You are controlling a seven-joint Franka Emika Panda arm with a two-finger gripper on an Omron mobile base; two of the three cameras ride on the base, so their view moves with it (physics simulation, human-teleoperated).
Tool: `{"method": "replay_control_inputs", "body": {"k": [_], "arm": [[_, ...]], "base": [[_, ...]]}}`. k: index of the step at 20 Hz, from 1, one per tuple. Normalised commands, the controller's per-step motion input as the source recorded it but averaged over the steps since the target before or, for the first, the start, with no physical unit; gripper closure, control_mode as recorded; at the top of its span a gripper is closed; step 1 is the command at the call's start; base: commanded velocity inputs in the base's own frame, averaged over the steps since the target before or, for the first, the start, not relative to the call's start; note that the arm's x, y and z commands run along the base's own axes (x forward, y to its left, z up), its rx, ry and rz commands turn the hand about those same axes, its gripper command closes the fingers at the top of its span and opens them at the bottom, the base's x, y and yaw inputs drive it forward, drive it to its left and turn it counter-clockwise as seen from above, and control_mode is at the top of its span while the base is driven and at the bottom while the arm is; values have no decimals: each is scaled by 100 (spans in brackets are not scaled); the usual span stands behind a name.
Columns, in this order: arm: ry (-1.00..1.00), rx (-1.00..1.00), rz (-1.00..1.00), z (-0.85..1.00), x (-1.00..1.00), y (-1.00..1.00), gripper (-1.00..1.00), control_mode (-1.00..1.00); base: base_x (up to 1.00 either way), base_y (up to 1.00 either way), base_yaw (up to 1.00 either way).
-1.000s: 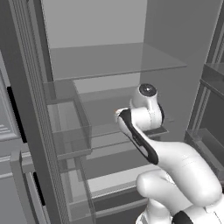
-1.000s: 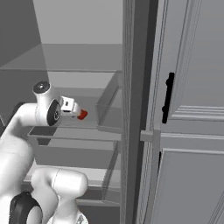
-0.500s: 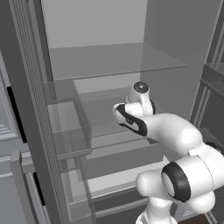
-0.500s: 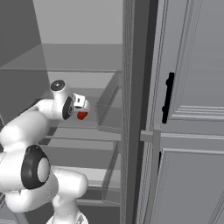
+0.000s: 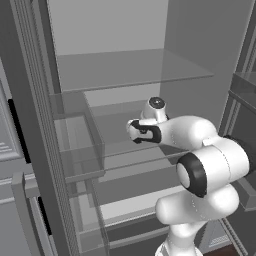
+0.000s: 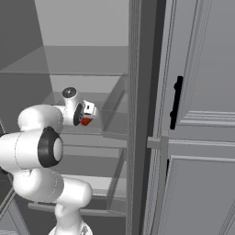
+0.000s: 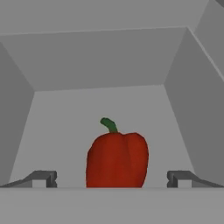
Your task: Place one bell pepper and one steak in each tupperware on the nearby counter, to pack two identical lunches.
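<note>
Inside the grey fridge (image 5: 190,45) — gripper (image 7: 112,178) spread wide, fingertips (image 7: 43,178) flanking a red pepper (image 7: 117,158) upright on the shelf (image 7: 65,118), stem up, touching neither tip.

Bell pepper (image 7: 117,159) smooth, slightly glossy red skin, matt green stem. Fridge shelves (image 5: 125,70) flat matt grey, some translucent glass-like. Gripper (image 7: 111,178) fingertips matt dark grey.

A kitchen: an open grey fridge with glass shelves (image 5: 130,70) stands beside panelled cabinet doors (image 6: 202,114).
</note>
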Motion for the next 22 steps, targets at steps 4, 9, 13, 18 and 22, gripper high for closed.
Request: {"method": "replay_control_inputs", "body": {"k": [4,9,13,18,22], "arm": [[3,0,-3,-2,-9,0,-100,-100],[3,0,-4,-7,-1,0,-100,-100],[2,0,-4,-8,13,0,-100,-100],[1,0,-4,-29,5,0,-100,-100],[0,0,-3,-29,4,0,-100,-100]], "base": [[0,0,0],[0,0,0],[0,0,0],[0,0,0],[0,0,0]]}}
